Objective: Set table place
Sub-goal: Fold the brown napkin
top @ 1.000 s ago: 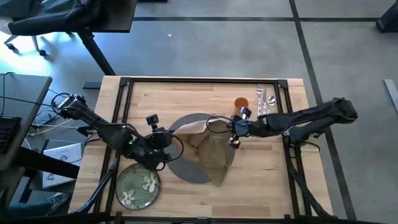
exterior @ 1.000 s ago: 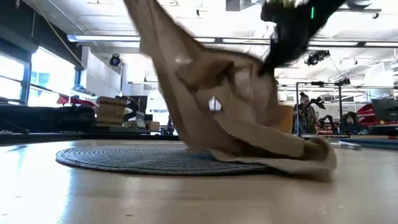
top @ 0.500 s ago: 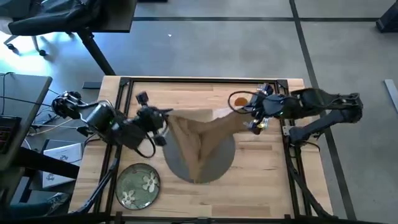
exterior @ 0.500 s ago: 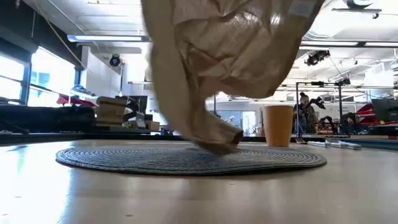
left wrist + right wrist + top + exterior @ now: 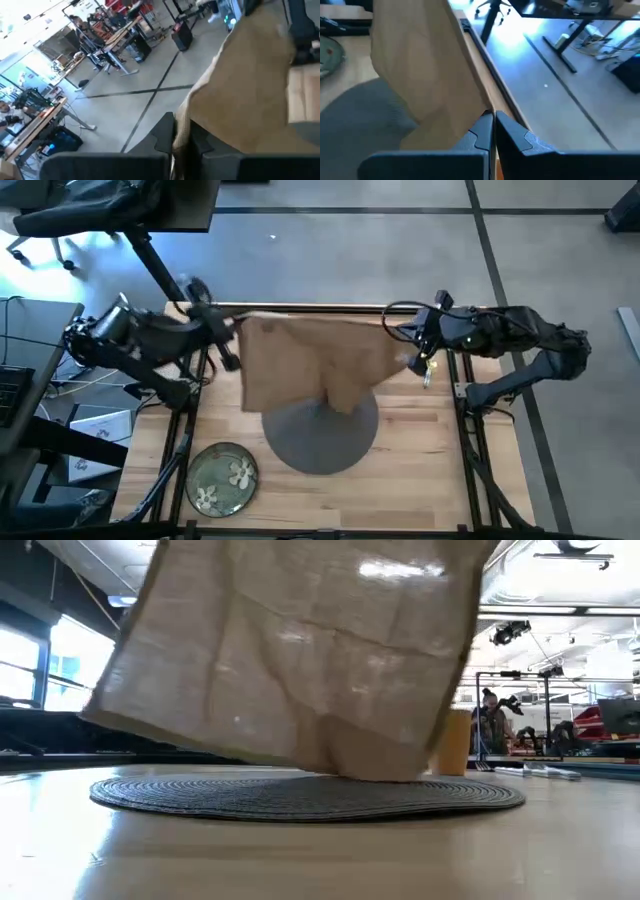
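Both grippers pinch top corners of tan napkin [image 5: 310,360]: left gripper [image 5: 232,330], right gripper [image 5: 408,345]. Napkin hangs stretched above grey placemat [image 5: 320,435], lower edge brushing it. Risk: corner slipping, cloth crumpling; plate [image 5: 222,477] nearby.

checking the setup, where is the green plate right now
In the high view the green plate lies flat on the table near its front left corner, just left of the placemat and apart from the napkin that both grippers hold up.

A napkin [image 5: 315,360] hung stretched above the bench [image 5: 430,440], over the placemat's [image 5: 320,435] twelve o'clock edge; a plate [image 5: 222,478] lay at the placemat's eight o'clock.
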